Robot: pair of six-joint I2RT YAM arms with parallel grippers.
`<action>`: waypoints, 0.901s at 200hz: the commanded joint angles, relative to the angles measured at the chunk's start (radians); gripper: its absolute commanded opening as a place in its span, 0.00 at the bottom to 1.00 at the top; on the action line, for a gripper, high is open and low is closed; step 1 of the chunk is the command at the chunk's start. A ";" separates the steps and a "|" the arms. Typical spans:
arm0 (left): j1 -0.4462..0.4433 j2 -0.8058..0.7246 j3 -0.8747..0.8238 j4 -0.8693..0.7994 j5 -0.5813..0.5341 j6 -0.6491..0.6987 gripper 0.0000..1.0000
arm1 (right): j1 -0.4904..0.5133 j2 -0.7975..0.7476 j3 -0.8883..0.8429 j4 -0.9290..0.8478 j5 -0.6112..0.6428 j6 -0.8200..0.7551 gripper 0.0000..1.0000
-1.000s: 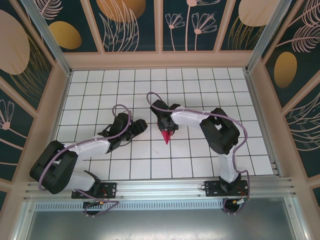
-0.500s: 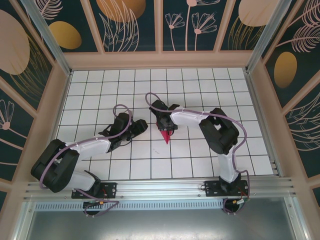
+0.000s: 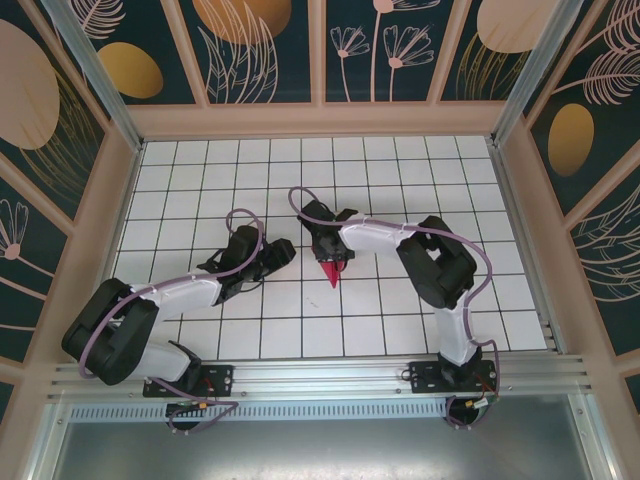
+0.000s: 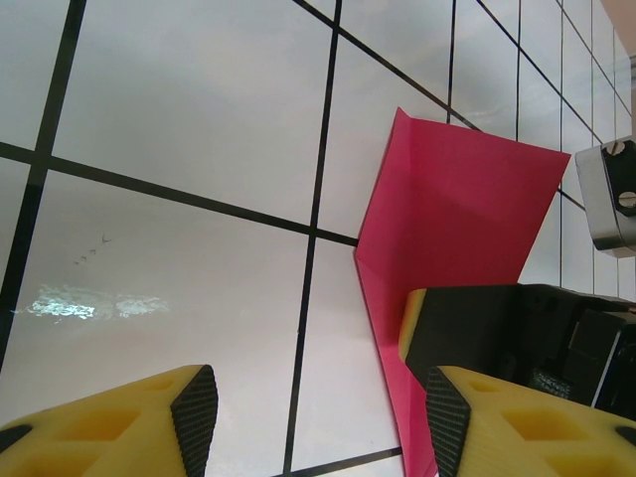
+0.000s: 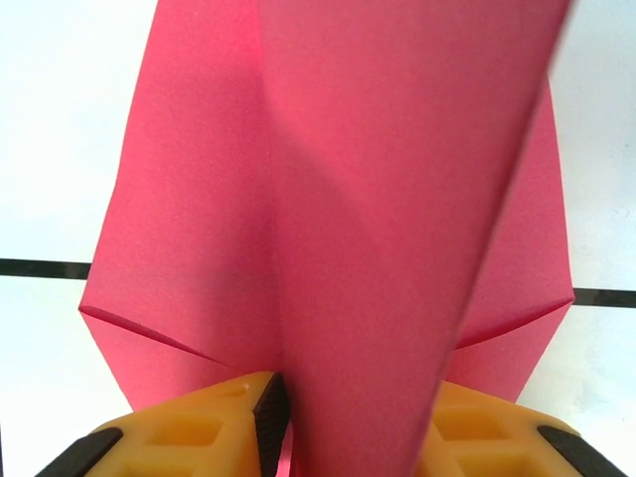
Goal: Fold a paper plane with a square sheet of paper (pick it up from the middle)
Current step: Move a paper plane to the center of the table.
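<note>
so the right gripper (image 5: 353, 427) is pinching the paper plane (image 3: 332, 274) dead centre of the overhead view, tip poking downward, left gripper (image 3: 281, 252) spread open just to its left

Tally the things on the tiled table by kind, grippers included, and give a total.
Pink paper plane, partly folded: 1
Two-finger grippers: 2 (left gripper, right gripper)
Total: 3
</note>
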State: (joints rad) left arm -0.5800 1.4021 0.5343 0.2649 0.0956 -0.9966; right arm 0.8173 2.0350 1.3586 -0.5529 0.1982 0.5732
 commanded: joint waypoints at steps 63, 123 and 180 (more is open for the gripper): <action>0.004 -0.114 0.011 -0.093 -0.126 0.032 0.61 | -0.063 0.172 -0.021 0.011 -0.095 -0.066 0.30; 0.004 -0.117 0.007 -0.092 -0.126 0.033 0.61 | -0.046 0.163 0.013 -0.038 -0.063 -0.048 0.35; 0.003 -0.120 0.029 -0.113 -0.142 0.049 0.61 | -0.044 0.050 0.167 -0.149 0.014 -0.072 0.39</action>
State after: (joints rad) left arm -0.5800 1.2907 0.5362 0.1764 -0.0177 -0.9730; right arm 0.7795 2.0815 1.4818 -0.6266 0.1574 0.5217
